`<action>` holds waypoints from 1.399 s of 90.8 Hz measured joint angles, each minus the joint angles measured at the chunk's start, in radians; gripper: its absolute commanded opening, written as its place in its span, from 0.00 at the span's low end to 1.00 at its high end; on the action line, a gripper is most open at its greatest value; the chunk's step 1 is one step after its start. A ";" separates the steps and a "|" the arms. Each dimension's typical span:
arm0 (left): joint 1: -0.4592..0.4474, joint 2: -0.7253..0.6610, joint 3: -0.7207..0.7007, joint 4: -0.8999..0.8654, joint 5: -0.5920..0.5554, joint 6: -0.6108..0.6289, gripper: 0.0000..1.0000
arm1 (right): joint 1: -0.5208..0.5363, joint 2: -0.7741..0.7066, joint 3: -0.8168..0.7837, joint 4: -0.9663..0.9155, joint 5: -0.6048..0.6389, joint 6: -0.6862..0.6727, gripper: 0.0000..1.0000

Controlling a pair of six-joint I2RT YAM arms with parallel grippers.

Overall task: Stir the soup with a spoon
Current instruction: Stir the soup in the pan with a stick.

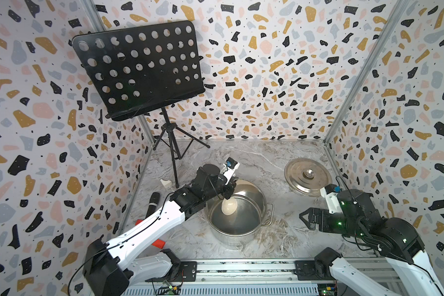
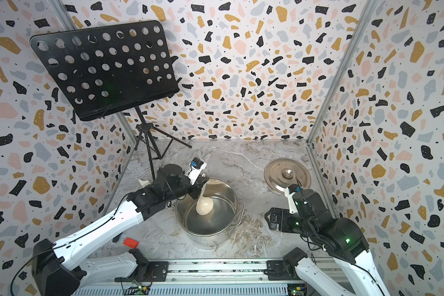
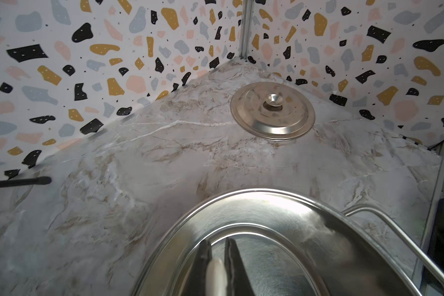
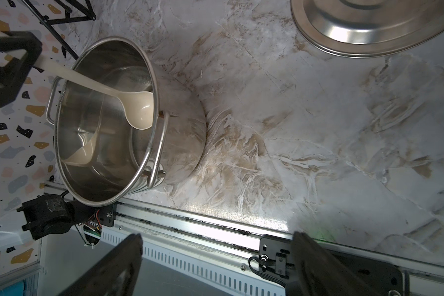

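Observation:
A large steel pot [image 1: 256,196] [image 2: 223,191] [image 4: 180,123] with wire loop handles stands mid-table. Its shiny inside [image 3: 280,215] shows no soup that I can make out. The cream spoon [image 1: 229,207] [image 2: 204,206] [image 4: 139,107] slants down into the pot, its bowl hanging inside and mirrored in the steel. My left gripper [image 1: 227,189] [image 2: 196,191] [image 3: 218,242] hangs over the pot's far-left rim, shut on the spoon's handle [image 3: 215,271]. To the pot's right, my right gripper [image 1: 304,216] [image 2: 268,217] [image 4: 215,235] stands open with nothing in it, apart from the pot.
The flat steel lid [image 1: 308,176] [image 2: 287,176] [image 3: 272,112] [image 4: 369,30] lies at the back right. A black music stand [image 1: 139,69] rises at the back left. A black microphone [image 1: 153,205] and an orange object [image 1: 158,243] lie under the left arm.

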 measured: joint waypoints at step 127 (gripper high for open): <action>-0.036 -0.366 -0.205 -0.194 -0.004 0.055 0.00 | 0.000 -0.003 0.001 0.000 0.000 0.000 0.95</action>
